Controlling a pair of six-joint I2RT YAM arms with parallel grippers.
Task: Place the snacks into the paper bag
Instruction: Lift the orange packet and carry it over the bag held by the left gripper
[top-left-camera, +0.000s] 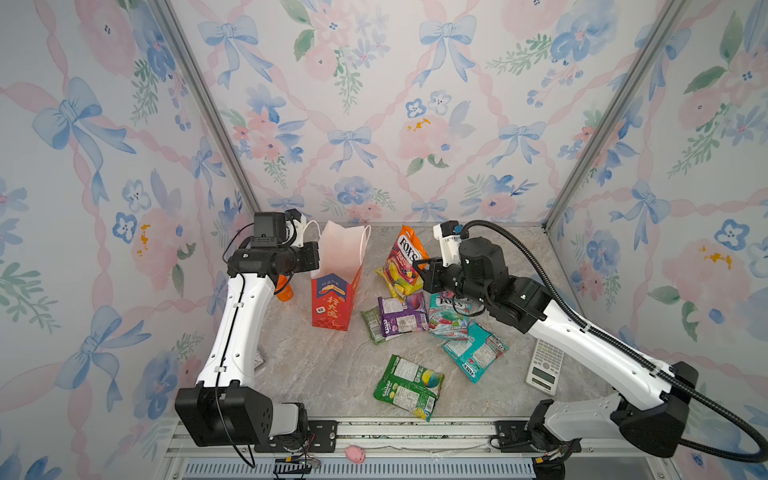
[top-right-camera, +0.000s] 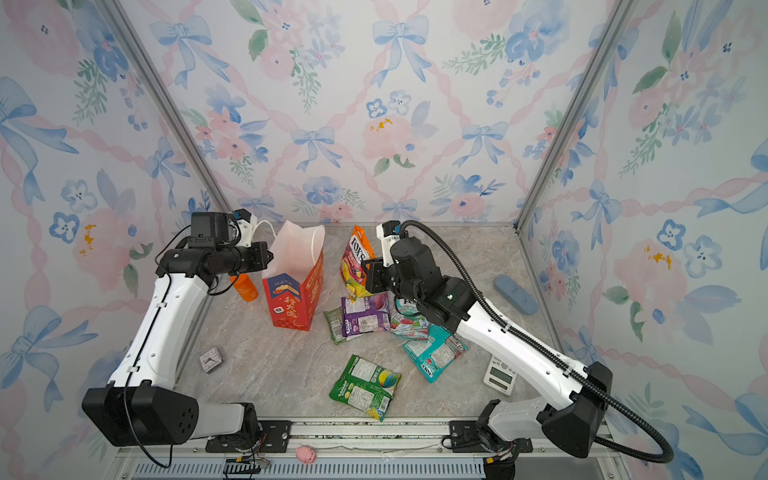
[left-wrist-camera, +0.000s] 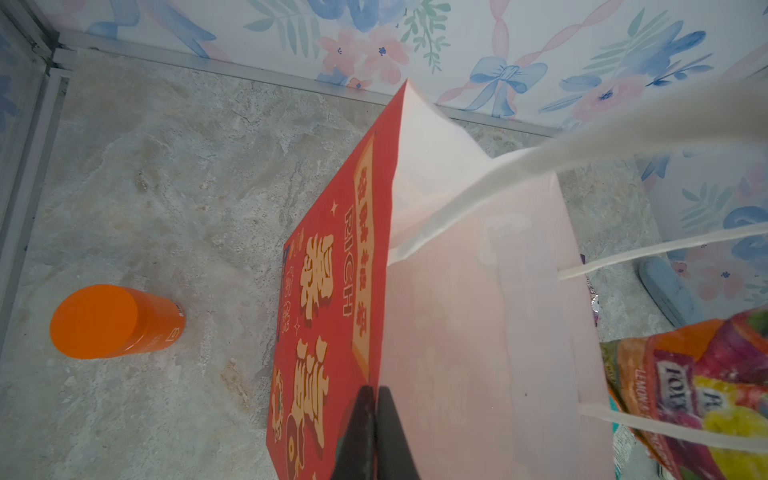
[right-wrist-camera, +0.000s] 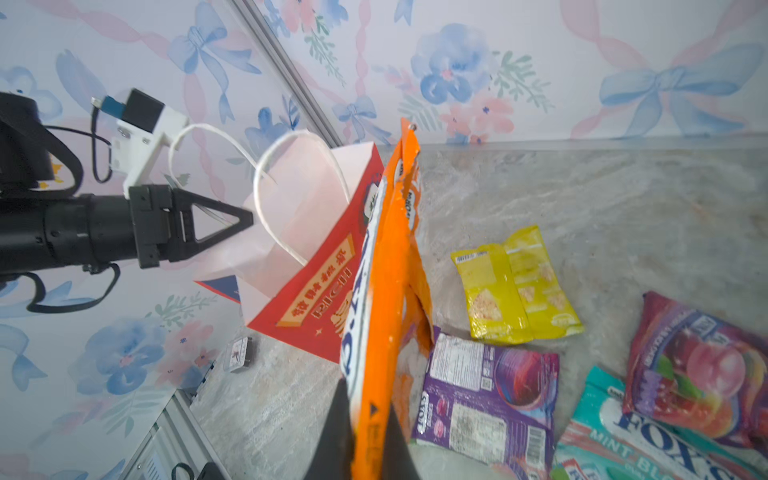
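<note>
Green packet (top-left-camera: 409, 386): flat on the near middle of the bench (top-left-camera: 324, 374), not bagged.
Teal packets (top-left-camera: 473, 351): on the bench, to the right.
Purple packet (top-left-camera: 403, 313): flat at the middle, yellow packet (right-wrist-camera: 515, 286) just beyond.
Right hand (top-left-camera: 424, 266): clamped on the orange packet (top-left-camera: 409, 249), held upright right of the bag, not over its mouth.
Paper bag (top-left-camera: 336, 282): upright, mouth open, no packet visible inside.
Left hand (left-wrist-camera: 372, 409): pinched shut on the bag's rim.
Progress: looks early, with one packet lifted and the rest left.

We see the left gripper (top-right-camera: 267, 258) closed on the paper bag (top-right-camera: 296, 300) near the far edge of the table (top-right-camera: 270, 376) — just beside it, the right gripper (top-right-camera: 366, 269) holds an orange packet (top-right-camera: 357, 246) upright.
</note>
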